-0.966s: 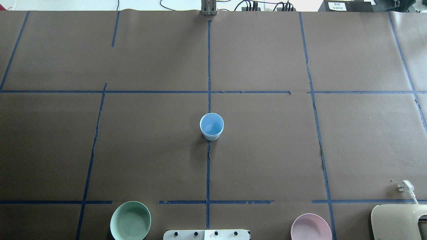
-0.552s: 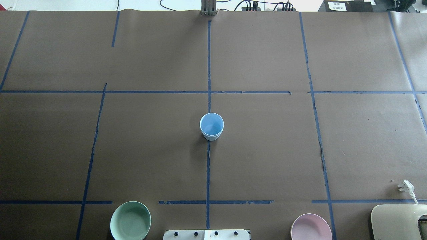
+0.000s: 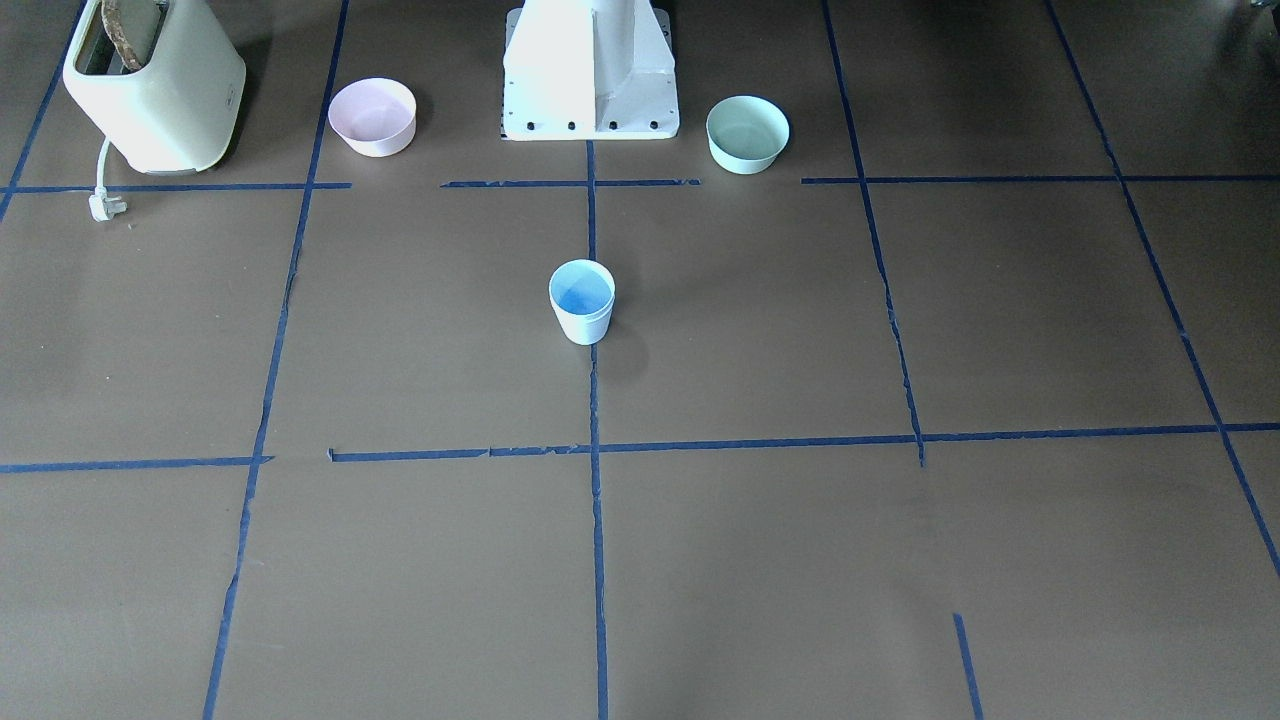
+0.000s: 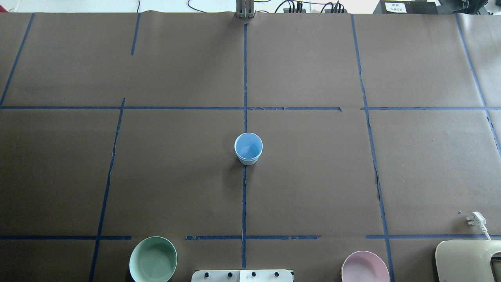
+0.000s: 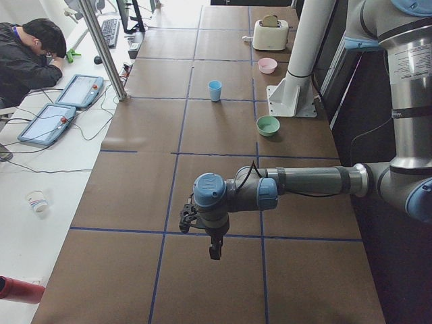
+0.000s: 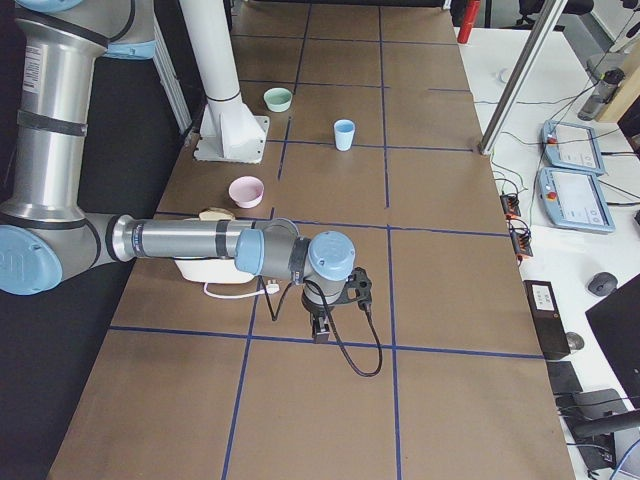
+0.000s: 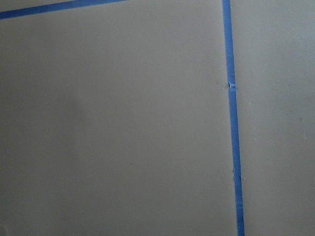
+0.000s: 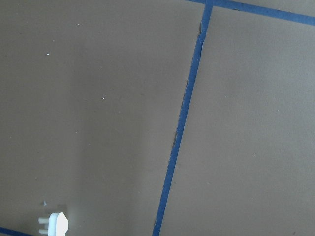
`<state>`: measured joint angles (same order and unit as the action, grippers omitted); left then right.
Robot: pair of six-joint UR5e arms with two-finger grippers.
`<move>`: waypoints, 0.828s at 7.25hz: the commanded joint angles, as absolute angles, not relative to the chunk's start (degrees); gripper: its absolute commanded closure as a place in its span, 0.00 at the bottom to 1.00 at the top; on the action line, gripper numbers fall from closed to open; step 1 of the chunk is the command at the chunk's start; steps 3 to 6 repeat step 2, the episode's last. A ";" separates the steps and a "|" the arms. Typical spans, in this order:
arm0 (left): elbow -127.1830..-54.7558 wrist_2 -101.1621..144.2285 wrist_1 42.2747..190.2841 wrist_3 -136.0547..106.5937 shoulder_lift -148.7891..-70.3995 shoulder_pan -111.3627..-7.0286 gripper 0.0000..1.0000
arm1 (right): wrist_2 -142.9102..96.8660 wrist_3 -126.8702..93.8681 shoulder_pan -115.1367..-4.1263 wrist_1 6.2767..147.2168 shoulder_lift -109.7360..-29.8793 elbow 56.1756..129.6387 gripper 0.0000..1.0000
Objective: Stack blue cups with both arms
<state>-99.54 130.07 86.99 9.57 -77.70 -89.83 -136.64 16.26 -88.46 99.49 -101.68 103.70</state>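
A pale sky-blue tapered plastic tumbler (image 4: 248, 149) stands upright at the middle of the brown paper-covered worktop (image 4: 313, 188), on the centre tape line (image 4: 245, 78). Only one cup outline shows, and I can't tell whether a second is nested inside. The left claw (image 5: 214, 251) and right claw (image 6: 321, 330) hang well away over bare paper. From the side I can't tell if either is spread or pressed together. I'd guess the stacking is finished. If not, the next move calls for locating the other cup.
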 commanded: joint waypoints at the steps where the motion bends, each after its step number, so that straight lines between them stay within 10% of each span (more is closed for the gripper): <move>1: -99.76 130.08 86.75 9.58 -77.61 -89.82 0.00 | -136.67 16.26 -88.42 99.49 -101.69 103.80 0.00; 6: -99.84 130.17 86.84 9.58 -77.61 -89.82 0.00 | -136.67 16.26 -88.42 99.49 -101.69 103.80 0.00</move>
